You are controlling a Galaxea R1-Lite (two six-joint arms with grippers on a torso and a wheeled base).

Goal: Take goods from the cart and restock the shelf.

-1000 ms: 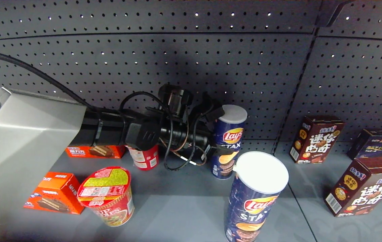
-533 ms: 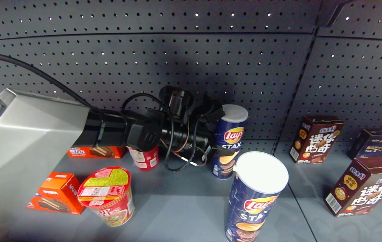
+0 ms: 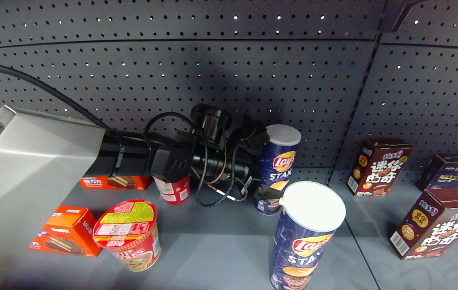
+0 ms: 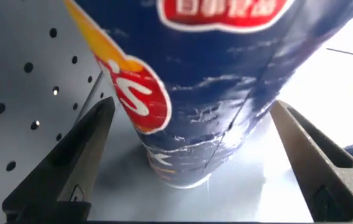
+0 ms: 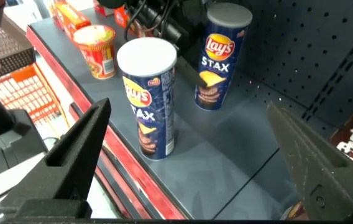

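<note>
Two blue chips cans stand on the grey shelf (image 3: 213,249). The rear can (image 3: 278,169) (image 5: 217,56) is near the pegboard and leans slightly right. My left gripper (image 3: 264,165) reaches in from the left, open, one finger on each side of this can. Up close, the can (image 4: 207,93) sits between the spread fingers (image 4: 71,168) of that gripper (image 4: 192,106). The front can (image 3: 305,237) (image 5: 148,99), with a white lid, stands upright near the shelf edge. My right gripper (image 5: 189,106) hangs open, nothing in it, in front of the shelf.
A cup of noodles (image 3: 128,233) and orange boxes (image 3: 65,235) sit at the left. A small red cup (image 3: 172,189) is behind the left arm. Brown biscuit boxes (image 3: 378,167) (image 3: 434,227) are on the right. The shelf's red front edge (image 5: 102,155) runs below, with an orange basket (image 5: 21,93) beside it.
The left gripper's front finger has moved off the rear can toward the shelf front, so the jaws are wider apart. The can's top has tipped a little to the right.
</note>
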